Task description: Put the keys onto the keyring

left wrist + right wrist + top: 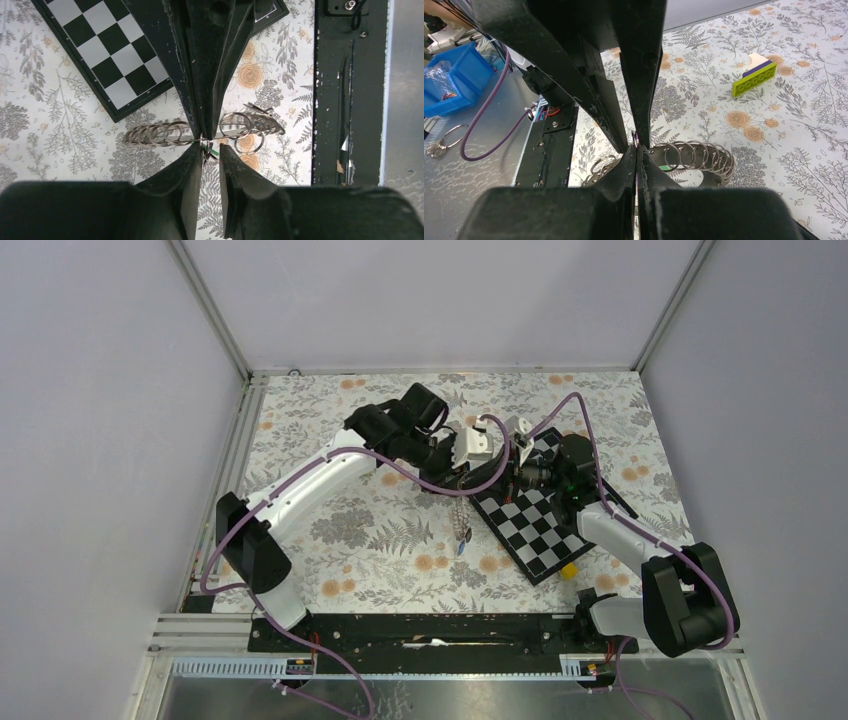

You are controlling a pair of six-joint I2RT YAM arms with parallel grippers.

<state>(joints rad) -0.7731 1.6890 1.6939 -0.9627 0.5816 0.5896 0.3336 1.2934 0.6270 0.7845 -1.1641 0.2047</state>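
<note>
you are holding the keyring point(460, 512) in the air just left of the checkerboard point(530, 527), beside its left corner. it is hanging as a loose strand of linked rings, with a blue key point(461, 547) dangling at the low end and a green key point(666, 168) showing among the rings close to the grip. your right claw point(636, 150) is clenching on a link of the strand. your left claw point(211, 151) is meeting it tip to tip with its jaws standing slightly parted; whether they are pinching a ring i cannot tell. i am judging the strand to be light, limp and slick, so it is likely to swing and slip. you are better off pinching one ring across its wire, near a key, than grabbing the bunch. the keys are looking tiny and light, so you are safest gripping the plastic head.
</note>
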